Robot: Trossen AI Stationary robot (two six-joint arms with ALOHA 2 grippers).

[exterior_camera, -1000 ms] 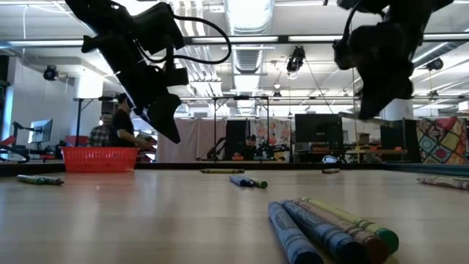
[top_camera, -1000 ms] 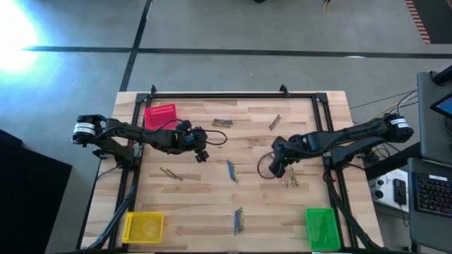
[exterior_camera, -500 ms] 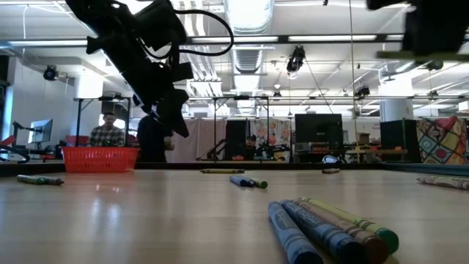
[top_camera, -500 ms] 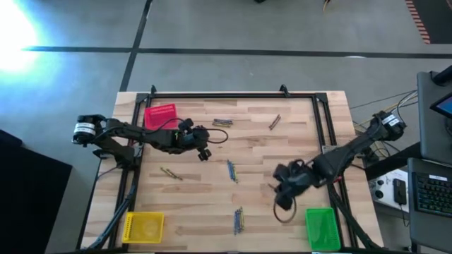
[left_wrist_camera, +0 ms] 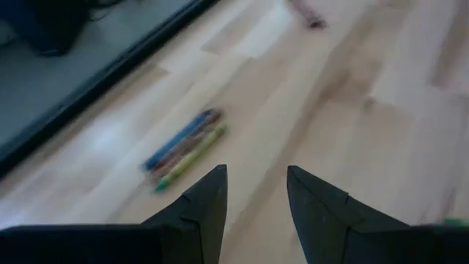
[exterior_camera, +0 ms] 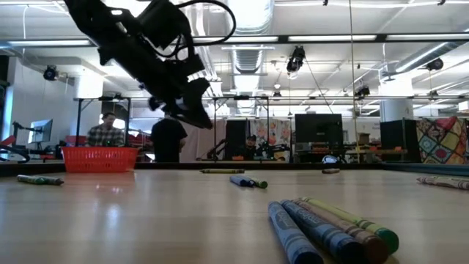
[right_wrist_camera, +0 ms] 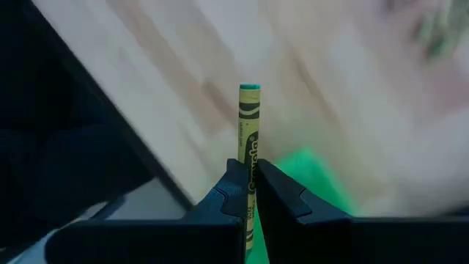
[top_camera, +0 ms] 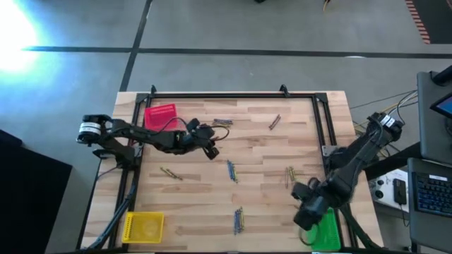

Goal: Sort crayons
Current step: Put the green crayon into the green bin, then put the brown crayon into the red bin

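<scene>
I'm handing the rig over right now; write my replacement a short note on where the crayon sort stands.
Right hand: shut on a green crayon, at the green bin, not yet dropped.
Left hand: open, empty, above the table near a crayon cluster at the far edge, right of the red bin.
Still loose: the brown crayon, pair, blue ones, cluster, near cluster.
Yellow bin looks empty.
Left: drop the green one, then sort the rest.
</scene>
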